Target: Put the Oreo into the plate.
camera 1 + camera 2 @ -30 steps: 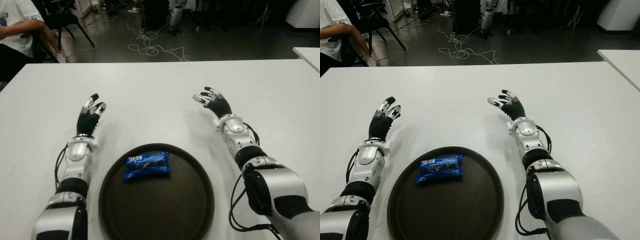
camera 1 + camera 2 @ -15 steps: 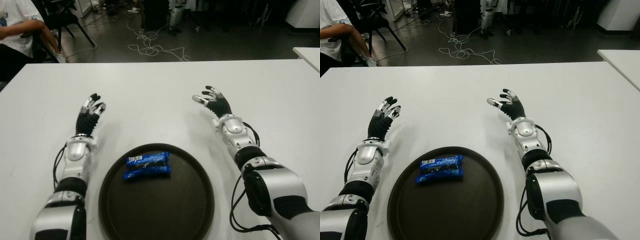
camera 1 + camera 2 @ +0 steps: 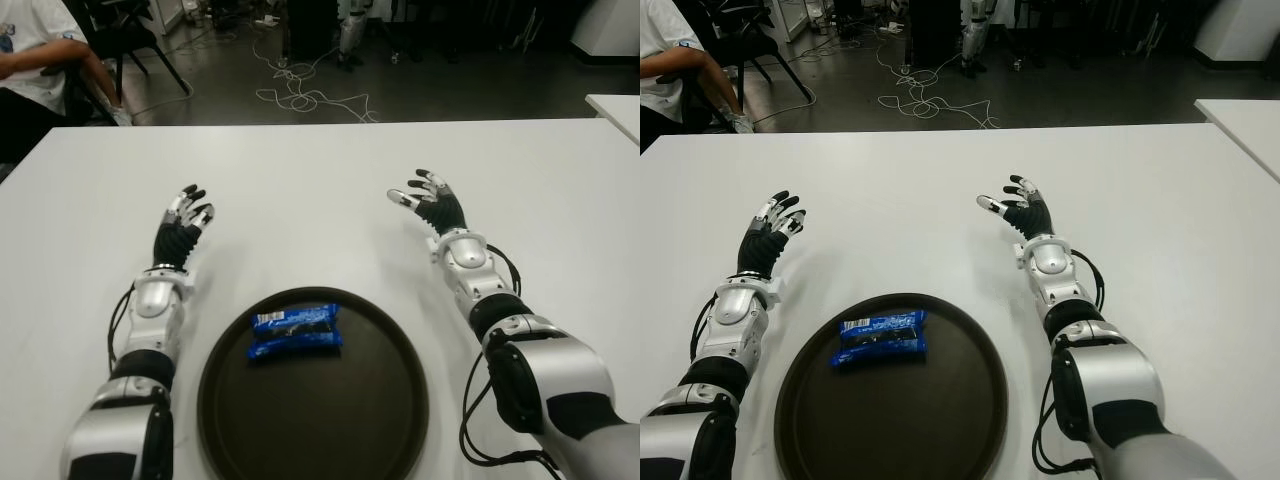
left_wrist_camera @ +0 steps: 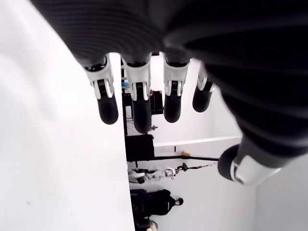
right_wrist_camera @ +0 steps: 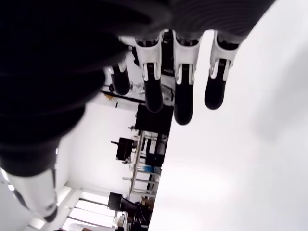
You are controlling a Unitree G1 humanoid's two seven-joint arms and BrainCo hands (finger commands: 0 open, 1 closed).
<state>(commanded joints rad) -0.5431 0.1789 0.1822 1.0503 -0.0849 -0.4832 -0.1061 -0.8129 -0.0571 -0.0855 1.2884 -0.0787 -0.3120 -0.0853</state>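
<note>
A blue Oreo packet [image 3: 295, 332] lies inside the dark round plate [image 3: 330, 420], toward its far-left part, near the table's front edge. My left hand [image 3: 183, 222] is over the white table to the left of the plate, fingers spread and holding nothing; the left wrist view shows its fingers [image 4: 136, 98] extended and bare. My right hand [image 3: 428, 204] is beyond the plate on the right, palm open with fingers relaxed; its fingers [image 5: 184, 96] in the right wrist view hold nothing.
The white table [image 3: 300, 200] stretches wide behind the plate. A seated person [image 3: 40, 60] is at the far-left corner beyond the table. Cables [image 3: 300, 95] lie on the dark floor behind. Another white table's corner [image 3: 615, 108] shows at the far right.
Both hands barely shifted; the right hand drew back slightly to the right and its fingers lifted a little. The Oreo packet and plate stayed put.
</note>
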